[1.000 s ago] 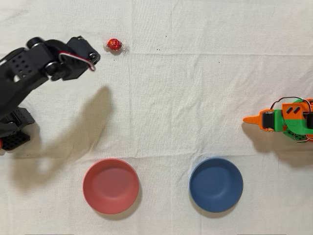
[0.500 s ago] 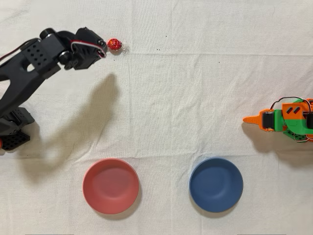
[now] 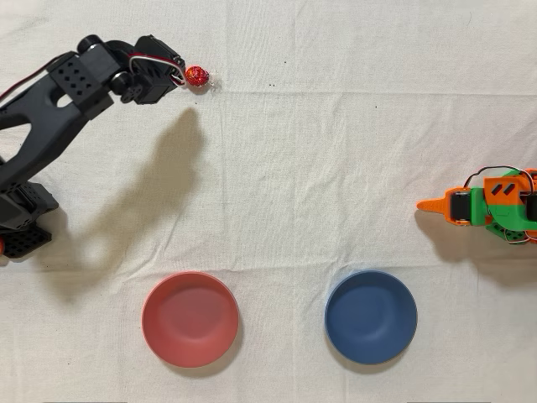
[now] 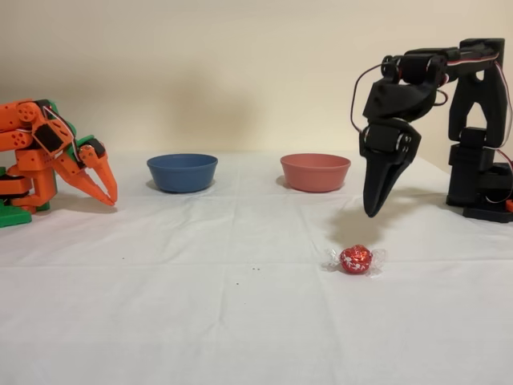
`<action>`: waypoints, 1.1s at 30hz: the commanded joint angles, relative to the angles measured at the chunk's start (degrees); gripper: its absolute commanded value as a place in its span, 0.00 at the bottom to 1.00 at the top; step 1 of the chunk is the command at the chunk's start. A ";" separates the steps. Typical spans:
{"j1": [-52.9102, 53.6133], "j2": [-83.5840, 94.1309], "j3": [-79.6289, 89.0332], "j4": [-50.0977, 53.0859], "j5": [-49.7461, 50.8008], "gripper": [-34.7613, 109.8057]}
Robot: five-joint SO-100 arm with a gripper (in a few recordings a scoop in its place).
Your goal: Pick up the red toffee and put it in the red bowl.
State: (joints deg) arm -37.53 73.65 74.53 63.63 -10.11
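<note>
White cloth covers the counter point(image 3: 336, 168); plain beige wall behind in the fixed view. Since half a second ago the black arm's end effector point(image 3: 179, 77) has edged up and slightly right in the overhead view, its tip now just beside the red toffee point(image 3: 196, 76). Toffee unmoved, lying on the cloth. Fixed view adds height: end effector point(image 4: 373, 207) points down, fingers clenched together, hanging clear above the toffee point(image 4: 356, 259), not touching. Red bowl point(image 3: 190, 318) and blue bowl point(image 3: 371, 316) sit well apart from it. Orange arm point(image 3: 487, 206) idle.
</note>
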 commanded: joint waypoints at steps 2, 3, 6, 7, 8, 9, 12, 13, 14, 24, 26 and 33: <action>-1.76 1.85 -2.81 -0.09 0.53 0.32; -1.85 1.76 -2.81 -0.18 0.62 0.35; -2.29 1.32 -2.81 -0.09 0.70 0.41; -2.46 1.05 -2.99 0.35 0.88 0.42; -2.64 0.79 -2.99 0.62 0.79 0.43; -2.72 0.70 -2.90 0.70 0.70 0.44; -3.16 0.35 -2.37 0.26 0.18 0.46; -3.34 0.09 -2.37 0.00 -0.18 0.46; -3.43 -0.09 -2.46 -0.35 -0.62 0.46; -2.55 -4.22 -3.16 -3.96 -3.87 0.46; -1.93 -4.92 -3.25 -4.66 -4.39 0.46; 1.67 -5.62 -2.02 -6.68 -6.86 0.46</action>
State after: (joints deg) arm -37.09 66.36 74.53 57.83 -15.38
